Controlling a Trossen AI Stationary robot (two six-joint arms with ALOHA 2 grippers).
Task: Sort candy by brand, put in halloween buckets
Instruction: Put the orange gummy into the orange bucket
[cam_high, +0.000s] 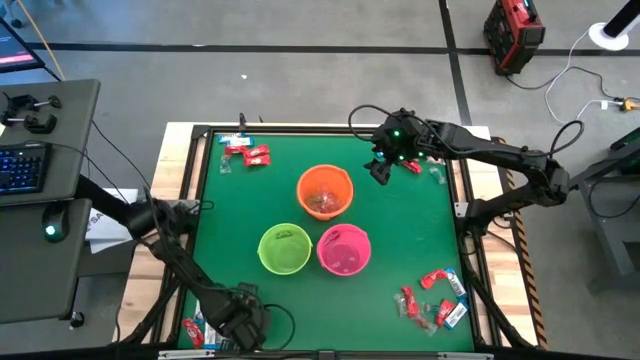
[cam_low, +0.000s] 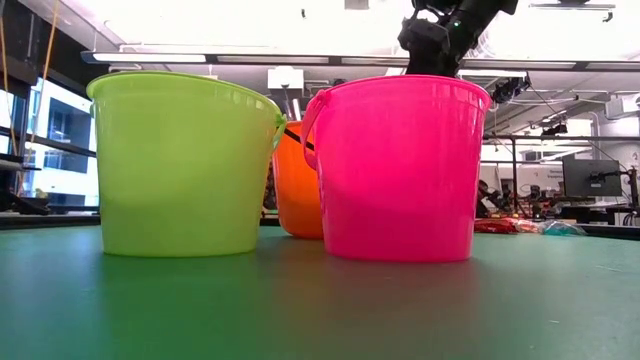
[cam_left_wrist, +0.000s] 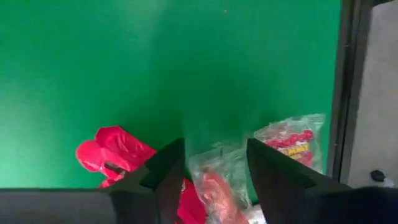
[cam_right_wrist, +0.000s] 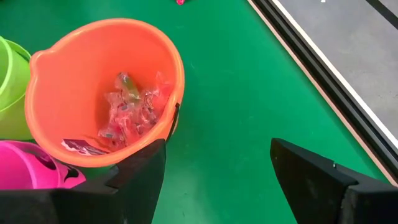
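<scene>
Left gripper, dark and two-fingered, hangs low over the near-left corner of the green table mat, its fingers apart on either side of a clear-wrapped candy with red inside. Whether the pads actually touch that wrapper cannot be told; it lies on the mat between them. Just beside it sit a crumpled red-wrapped candy on one side and a clear packet with red and yellow print on the other, the latter close to the black table frame.

Right gripper is raised over the far side of the table, near the far-right corner in the high view, its fingers spread wide with nothing between them. Past them stands the round orange plastic bucket, holding a small heap of clear and silvery wrapped candies.

All three pails stand clustered at the middle of the mat: the orange one farthest back, the lime green plastic bucket at the near left, and the hot pink plastic bucket at the near right, the green and pink ones touching or nearly so.

Loose candy lies in groups: red and blue-and-white pieces at the far-left corner, and more red and blue-and-white pieces at the near-right corner.
</scene>
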